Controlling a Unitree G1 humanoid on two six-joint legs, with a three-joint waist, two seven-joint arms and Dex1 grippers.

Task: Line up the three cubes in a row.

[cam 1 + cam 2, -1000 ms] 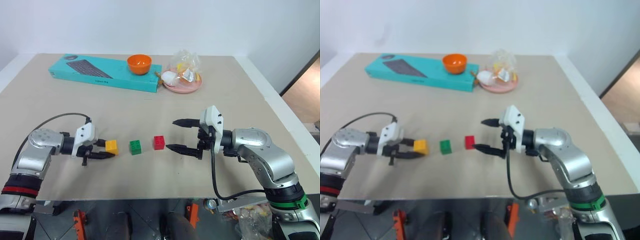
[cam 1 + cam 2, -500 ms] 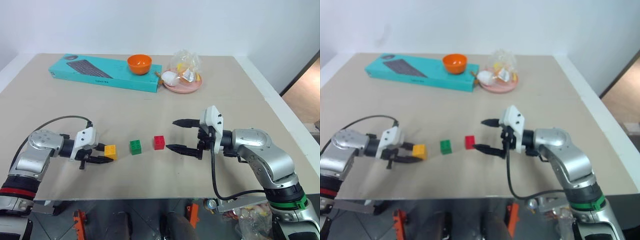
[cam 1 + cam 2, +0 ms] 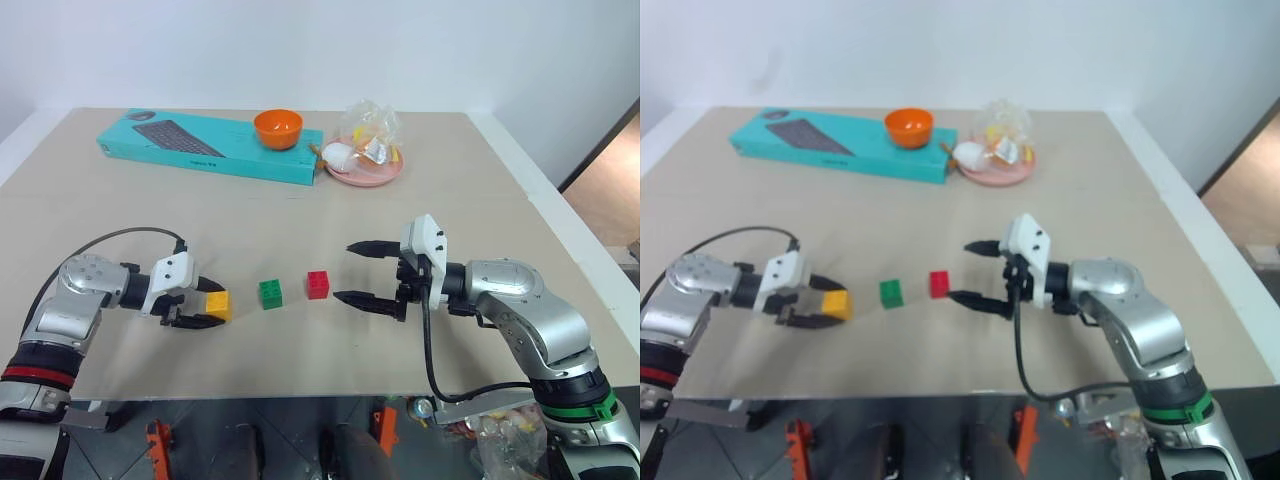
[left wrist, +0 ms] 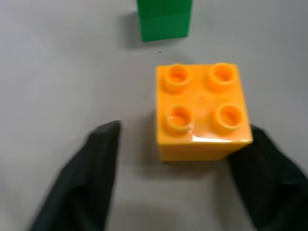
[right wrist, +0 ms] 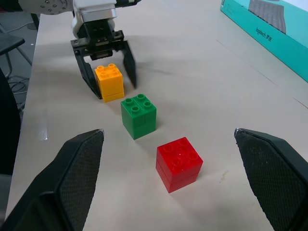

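While the yellow-orange cube (image 3: 218, 304) sits on the surface (image 3: 300, 220) between the spread fingers of the left hand (image 3: 208, 303), unclamped, it lies in line with the green cube (image 3: 270, 293) and red cube (image 3: 318, 285), the right hand (image 3: 352, 271) gaping empty just beyond.

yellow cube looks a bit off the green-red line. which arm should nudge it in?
Left. The left gripper sits open around the yellow cube, fingers either side. The right gripper, also open, hangs past the red cube, with the green cube in between.
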